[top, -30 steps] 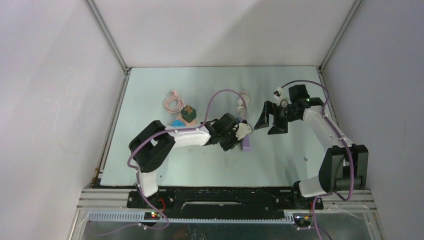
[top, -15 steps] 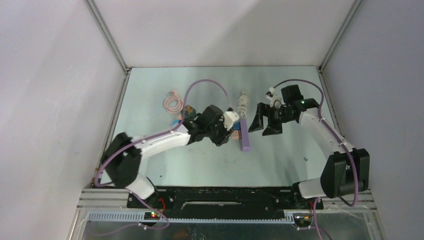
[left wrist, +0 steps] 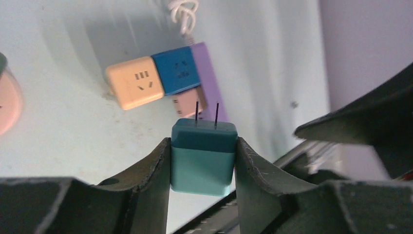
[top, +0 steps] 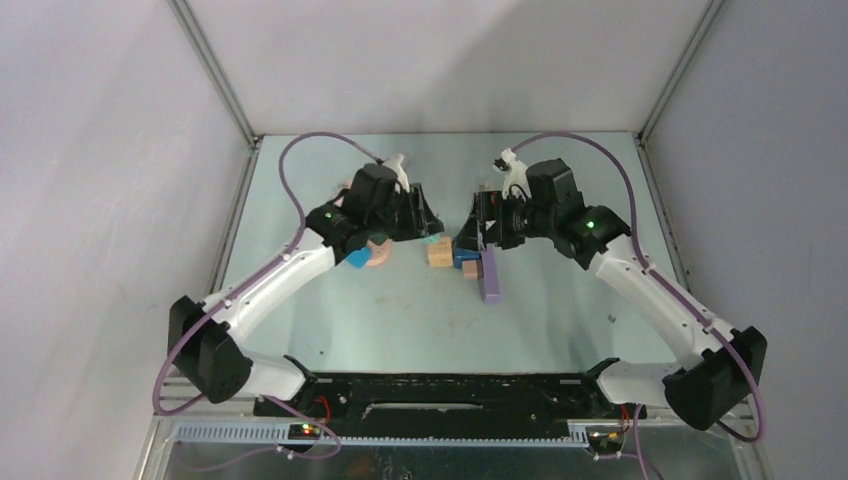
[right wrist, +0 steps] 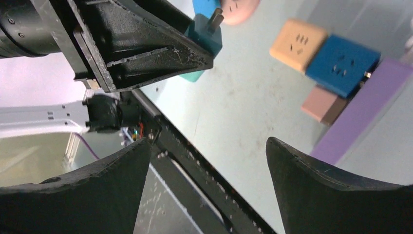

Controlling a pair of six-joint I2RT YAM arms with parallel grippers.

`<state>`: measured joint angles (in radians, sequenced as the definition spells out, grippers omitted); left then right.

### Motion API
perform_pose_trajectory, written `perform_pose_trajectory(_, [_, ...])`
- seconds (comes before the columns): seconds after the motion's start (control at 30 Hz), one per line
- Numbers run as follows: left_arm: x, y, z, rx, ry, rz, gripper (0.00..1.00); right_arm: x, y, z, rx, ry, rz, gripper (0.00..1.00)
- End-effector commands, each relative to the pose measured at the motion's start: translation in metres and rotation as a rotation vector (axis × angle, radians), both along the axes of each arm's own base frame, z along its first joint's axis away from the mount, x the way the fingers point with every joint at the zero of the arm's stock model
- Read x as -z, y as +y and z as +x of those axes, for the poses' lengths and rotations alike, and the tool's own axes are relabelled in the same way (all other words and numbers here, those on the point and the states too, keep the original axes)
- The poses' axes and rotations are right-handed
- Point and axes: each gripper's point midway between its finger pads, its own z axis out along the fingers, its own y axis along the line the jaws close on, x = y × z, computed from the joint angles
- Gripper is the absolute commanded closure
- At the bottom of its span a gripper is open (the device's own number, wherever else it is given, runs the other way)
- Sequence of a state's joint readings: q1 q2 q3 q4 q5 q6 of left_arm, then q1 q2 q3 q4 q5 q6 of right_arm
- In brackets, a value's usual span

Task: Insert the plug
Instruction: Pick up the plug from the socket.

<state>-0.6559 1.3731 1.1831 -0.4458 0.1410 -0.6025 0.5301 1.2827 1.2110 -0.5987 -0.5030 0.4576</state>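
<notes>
My left gripper (left wrist: 203, 141) is shut on a teal plug (left wrist: 203, 157). Its two prongs point away from the wrist, toward the sockets. It hangs above the table, left of a tan socket cube (left wrist: 135, 88), a blue socket cube (left wrist: 177, 70), a small pink cube (left wrist: 187, 103) and a purple strip (left wrist: 207, 73). From above, the left gripper (top: 428, 225) sits just left of the tan cube (top: 439, 253). My right gripper (right wrist: 208, 144) is open and empty, above the blue cube (top: 465, 255) and facing the left gripper (right wrist: 141, 44) and the plug (right wrist: 204, 39).
A pink disc (top: 378, 255) and a blue block (top: 358, 257) lie under the left arm. A white coiled cable (left wrist: 183, 9) lies beyond the purple strip (top: 490, 275). The black base rail (top: 430, 390) runs along the near edge.
My left arm has risen and moved slightly to the left, off the purple strip, uncovering the socket cubes. My right gripper has moved left, over the sockets.
</notes>
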Motion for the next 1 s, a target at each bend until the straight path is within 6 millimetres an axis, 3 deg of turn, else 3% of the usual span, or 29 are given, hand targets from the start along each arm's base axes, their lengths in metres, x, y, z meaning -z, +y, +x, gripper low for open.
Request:
perform_pose_trajectory(0.0, [-0.081,0.005,0.001,-0.260,0.122,-0.268,1.00,-0.070,0.014,0.021,0.128,-0.254,0.100,0.10])
perform_pose_trajectory(0.1, [-0.096,0.016,-0.005,-0.414,0.268,-0.405,1.00,-0.089,0.017,0.023,0.184,-0.320,0.108,0.10])
perform_pose_trajectory(0.3, [-0.104,0.023,-0.019,-0.584,0.523,-0.687,1.00,-0.104,0.030,0.024,0.231,-0.366,0.114,0.12])
perform_pose_trajectory(0.63, [-0.113,0.031,-0.023,-0.708,0.657,-0.889,1.00,-0.130,0.091,0.010,0.142,-0.432,0.184,0.17])
perform_pose_trajectory(0.97, [-0.125,0.033,-0.013,-0.752,0.691,-1.050,1.00,-0.103,0.106,0.025,0.173,-0.473,-0.030,0.30])
